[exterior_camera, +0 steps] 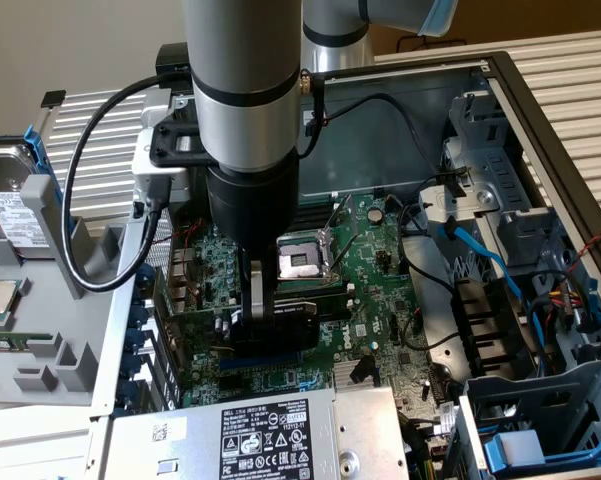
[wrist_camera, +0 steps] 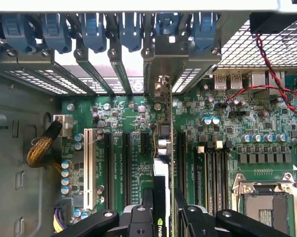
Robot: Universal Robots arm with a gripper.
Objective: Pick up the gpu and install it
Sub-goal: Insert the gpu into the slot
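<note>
1. The gpu [wrist_camera: 162,197], a small rectangular expansion card with a green circuit board on one face, a black cooler shroud on the other and a silver metal end bracket, stands on edge over the large green motherboard [wrist_camera: 247,123] inside the open grey metal computer case [exterior_camera: 540,110]. Its bracket end points toward the row of rear slot openings with blue plastic latches [wrist_camera: 131,29].
2. Handling, by judgement: light, stiff, fragile. Bare board components and edge contacts should not take pressure. Best hold is across the flat faces, shroud and board, near the upper edge.
3. End effector [wrist_camera: 162,217]: black, fingers narrowed to the card's thickness, clenched on the gpu from both faces.
4. Card sits in line with the black expansion slots [wrist_camera: 126,163]. Whether its lower edge touches a slot cannot be told.
5. In the exterior view the end effector is low over the motherboard, just beside the silver processor socket [exterior_camera: 302,260].
</note>
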